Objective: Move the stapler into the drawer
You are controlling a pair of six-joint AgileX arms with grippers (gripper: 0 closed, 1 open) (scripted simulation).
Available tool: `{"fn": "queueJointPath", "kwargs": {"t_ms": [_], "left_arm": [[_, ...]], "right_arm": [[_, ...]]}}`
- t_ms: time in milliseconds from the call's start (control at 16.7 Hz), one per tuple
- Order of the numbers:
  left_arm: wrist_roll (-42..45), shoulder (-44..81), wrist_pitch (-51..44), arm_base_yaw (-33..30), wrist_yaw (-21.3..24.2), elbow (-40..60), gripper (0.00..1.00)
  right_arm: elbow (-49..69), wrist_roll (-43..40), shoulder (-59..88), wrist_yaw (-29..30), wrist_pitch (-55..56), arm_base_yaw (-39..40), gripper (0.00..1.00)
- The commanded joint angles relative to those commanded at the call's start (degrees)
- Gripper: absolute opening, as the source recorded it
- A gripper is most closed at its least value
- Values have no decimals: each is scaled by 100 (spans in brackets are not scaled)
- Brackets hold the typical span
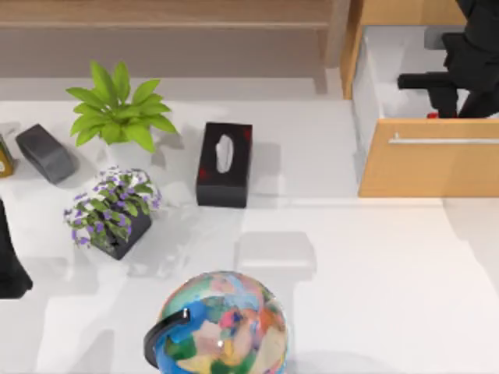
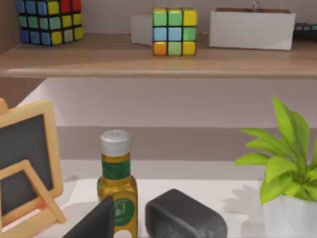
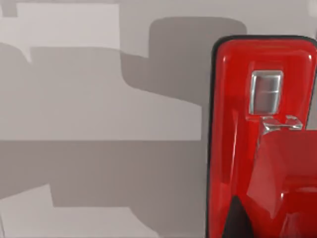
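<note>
The drawer (image 1: 437,167) stands pulled out at the table's back right, with a light wood front, a thin silver bar handle (image 1: 444,140) and a white inside (image 1: 390,78). My right gripper (image 1: 443,97) hangs over the drawer's inside, just behind the front panel. A sliver of the red stapler (image 1: 431,115) peeks out beneath it. In the right wrist view the stapler (image 3: 262,134) is glossy red with a metal plate, seen very close above the drawer's pale floor (image 3: 99,124). My left arm (image 1: 9,269) is parked at the table's left edge.
A black tissue box (image 1: 224,164) sits mid-table, with a green plant (image 1: 117,113), a purple flower pot (image 1: 113,210) and a dark grey object (image 1: 45,152) to the left. A globe (image 1: 222,327) stands at the front. An oil bottle (image 2: 116,183) and small chalkboard (image 2: 25,168) stand below a shelf (image 2: 99,57).
</note>
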Motion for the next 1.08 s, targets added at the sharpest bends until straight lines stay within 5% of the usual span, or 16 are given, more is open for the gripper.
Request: {"fn": "queueJointPath", "kwargs": {"t_ms": [240,1020,1080], "left_arm": [[0,0,0,0,0,0,100],[0,0,0,0,0,0,100],[0,0,0,0,0,0,100]], "right_arm": [[-20,0,3,-1,6,3,0],[-20,0,3,-1,6,3,98],[-20,0,3,-1,6,3,100]]}}
